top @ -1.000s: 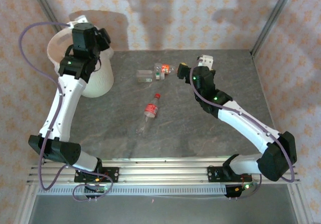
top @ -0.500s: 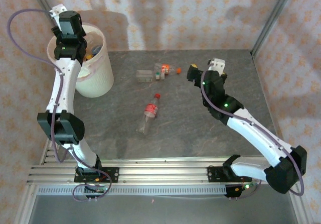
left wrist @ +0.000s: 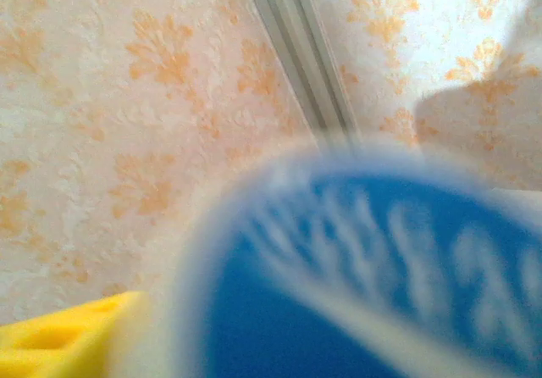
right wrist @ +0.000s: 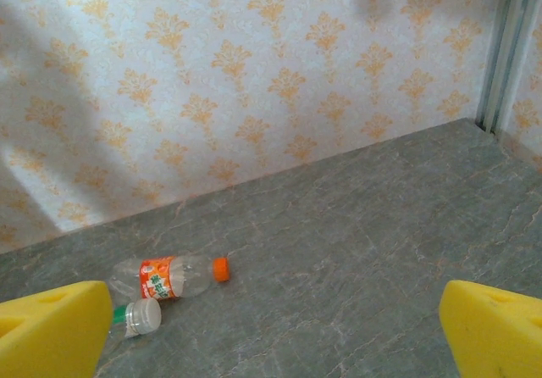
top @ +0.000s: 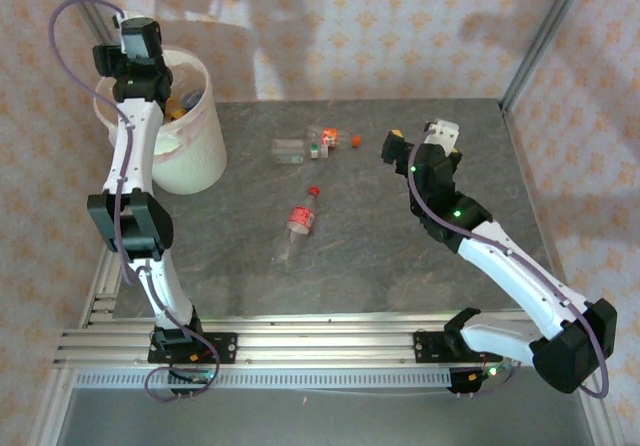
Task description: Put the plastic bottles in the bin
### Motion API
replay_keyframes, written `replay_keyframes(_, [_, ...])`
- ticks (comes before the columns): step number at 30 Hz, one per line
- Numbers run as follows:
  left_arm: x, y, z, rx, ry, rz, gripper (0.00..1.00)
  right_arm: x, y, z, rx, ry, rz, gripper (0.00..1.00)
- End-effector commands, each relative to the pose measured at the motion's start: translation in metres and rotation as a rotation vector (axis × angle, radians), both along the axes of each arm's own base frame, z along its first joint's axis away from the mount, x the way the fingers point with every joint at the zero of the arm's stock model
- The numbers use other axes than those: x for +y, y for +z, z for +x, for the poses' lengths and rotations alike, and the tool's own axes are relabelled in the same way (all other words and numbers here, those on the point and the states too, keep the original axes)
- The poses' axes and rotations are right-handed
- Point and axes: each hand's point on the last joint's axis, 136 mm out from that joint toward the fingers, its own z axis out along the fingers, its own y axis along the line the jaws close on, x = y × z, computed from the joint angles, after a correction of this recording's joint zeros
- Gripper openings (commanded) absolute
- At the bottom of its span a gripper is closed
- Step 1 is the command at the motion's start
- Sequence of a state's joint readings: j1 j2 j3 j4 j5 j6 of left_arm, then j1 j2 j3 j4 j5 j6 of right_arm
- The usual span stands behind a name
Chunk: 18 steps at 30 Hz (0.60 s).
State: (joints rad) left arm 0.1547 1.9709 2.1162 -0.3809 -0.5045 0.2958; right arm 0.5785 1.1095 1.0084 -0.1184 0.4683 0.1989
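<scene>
Grey table (top: 380, 266) — white bin (top: 190, 164), three plastic bottles (top: 302, 219) lying scattered.

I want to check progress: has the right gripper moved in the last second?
Yes. The right gripper has moved to the right, away from the orange-labelled bottle.

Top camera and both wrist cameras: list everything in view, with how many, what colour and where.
bin: one, white with pinkish liner, table's far left; contents unclear
red-labelled bottle: one, clear, red cap, lying mid-table
orange-labelled bottle: one, clear, orange cap, lying farther back
white-capped bottle: one, clear, lying beside the orange-labelled one
blue-labelled thing: one, blurred, close to the left wrist camera
table: one, grey
left gripper: one, above the bin's far rim
right gripper: one, yellow pads, open, empty, over the table's far right
</scene>
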Motion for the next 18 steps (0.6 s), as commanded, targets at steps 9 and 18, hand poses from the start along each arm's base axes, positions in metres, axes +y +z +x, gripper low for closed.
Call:
replay_keyframes(9, [-0.005, 0.037, -0.010, -0.075, -0.027, -0.058, 1.00, -0.016, -0.007, -0.008, 0.017, -0.049, -0.002, 0.99])
replay_keyframes(18, [-0.016, 0.047, -0.015, -0.134, -0.068, -0.139, 1.00, -0.017, -0.011, -0.007, 0.022, -0.050, 0.014, 0.99])
